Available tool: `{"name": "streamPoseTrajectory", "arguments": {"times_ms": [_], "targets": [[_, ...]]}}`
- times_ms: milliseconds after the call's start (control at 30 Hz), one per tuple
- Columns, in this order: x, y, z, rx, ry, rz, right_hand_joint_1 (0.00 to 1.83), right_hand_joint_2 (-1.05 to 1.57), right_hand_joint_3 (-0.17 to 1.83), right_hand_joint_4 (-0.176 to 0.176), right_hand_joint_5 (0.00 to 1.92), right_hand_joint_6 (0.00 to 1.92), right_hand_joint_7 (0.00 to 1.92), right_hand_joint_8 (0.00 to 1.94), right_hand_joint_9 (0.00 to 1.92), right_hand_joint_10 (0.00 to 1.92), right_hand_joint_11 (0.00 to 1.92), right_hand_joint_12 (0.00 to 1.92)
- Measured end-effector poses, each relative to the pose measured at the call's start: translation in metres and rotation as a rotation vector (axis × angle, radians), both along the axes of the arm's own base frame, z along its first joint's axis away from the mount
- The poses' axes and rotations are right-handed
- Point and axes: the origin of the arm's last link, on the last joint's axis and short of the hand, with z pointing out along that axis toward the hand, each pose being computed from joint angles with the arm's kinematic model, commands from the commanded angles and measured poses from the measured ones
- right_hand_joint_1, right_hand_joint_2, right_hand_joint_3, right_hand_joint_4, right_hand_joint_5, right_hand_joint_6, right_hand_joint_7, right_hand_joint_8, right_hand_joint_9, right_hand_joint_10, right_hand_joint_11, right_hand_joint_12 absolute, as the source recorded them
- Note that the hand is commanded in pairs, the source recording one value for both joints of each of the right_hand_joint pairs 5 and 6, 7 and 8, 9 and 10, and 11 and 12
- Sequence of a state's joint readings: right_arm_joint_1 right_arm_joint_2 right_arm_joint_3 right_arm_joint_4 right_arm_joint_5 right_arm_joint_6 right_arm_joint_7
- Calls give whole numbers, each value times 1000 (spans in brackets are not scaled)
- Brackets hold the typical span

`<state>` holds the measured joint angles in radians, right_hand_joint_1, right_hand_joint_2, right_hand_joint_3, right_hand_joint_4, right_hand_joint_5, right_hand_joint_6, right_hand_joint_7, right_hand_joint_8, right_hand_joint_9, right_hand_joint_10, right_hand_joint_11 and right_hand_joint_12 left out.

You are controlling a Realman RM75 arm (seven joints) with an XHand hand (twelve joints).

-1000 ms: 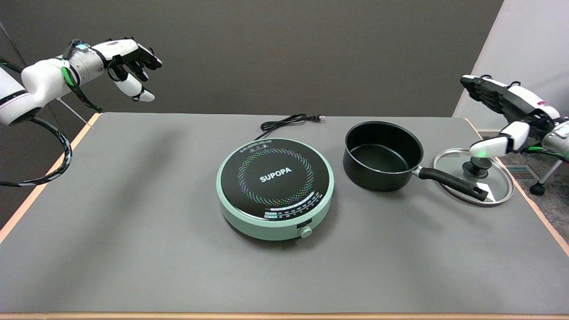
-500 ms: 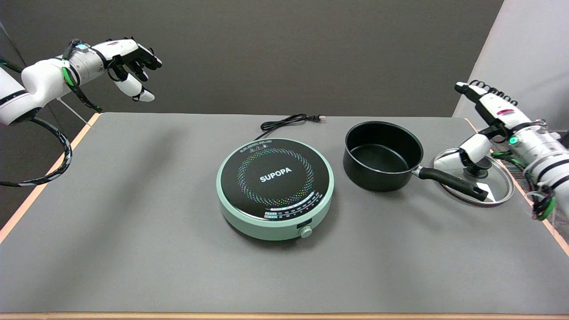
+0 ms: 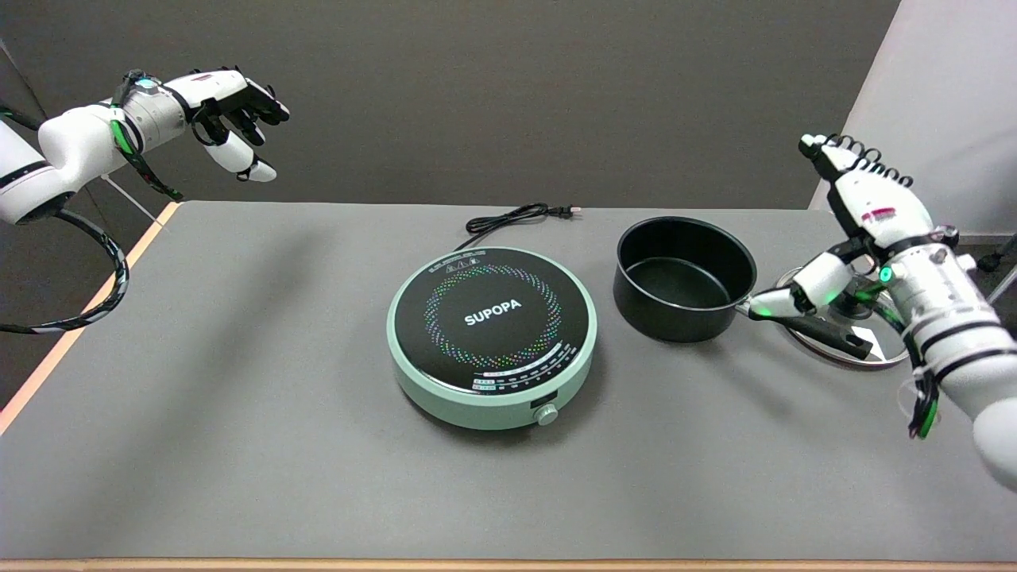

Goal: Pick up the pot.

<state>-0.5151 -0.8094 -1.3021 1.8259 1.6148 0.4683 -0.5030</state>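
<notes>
Grey matting covers the worktop (image 3: pixel 238 381), with a strip of pale wood showing along its left edge. Left of centre there is only bare mat; my idle left arm hangs in the air above the far left corner, holding nothing. At the middle of the worktop sits a round mint-green induction cooker (image 3: pixel 492 337) with a black glass top that reads SUPOPA inside a ring of coloured dots, and a small knob on its near side. A black power cord (image 3: pixel 516 215) lies coiled just behind the cooker, its plug resting loose on the mat toward the far edge. Right of the cooker, close to it but not touching, stands the pot (image 3: pixel 683 278), black inside and out, upright and empty, set on the worktop. Its black handle (image 3: pixel 818 334) runs out to the right and toward the near side, and its end lies over a glass lid (image 3: pixel 886 349) with a metal rim and a dark knob, which rests flat on the mat to the right of the pot. My right robot hand (image 3: pixel 854 230) is above that lid and handle, fingers spread wide and stretched up toward the far side, gripping nothing. The thumb (image 3: pixel 783 300) points left and sits over the base of the handle where it meets the pot; I cannot tell whether it touches the handle or only hovers over it.
</notes>
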Motion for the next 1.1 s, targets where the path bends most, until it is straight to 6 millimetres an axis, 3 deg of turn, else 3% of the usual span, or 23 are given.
{"name": "streamPoseTrajectory", "arguments": {"times_ms": [633,1100], "targets": [[-40,54,-39,-14,83,-6,1286,-490,638,-176,203,203,203,203,203,203,203,203],[-40,46,-43,-18,142,-33,1305,-464,563,-176,248,248,248,248,248,248,248,248]]}}
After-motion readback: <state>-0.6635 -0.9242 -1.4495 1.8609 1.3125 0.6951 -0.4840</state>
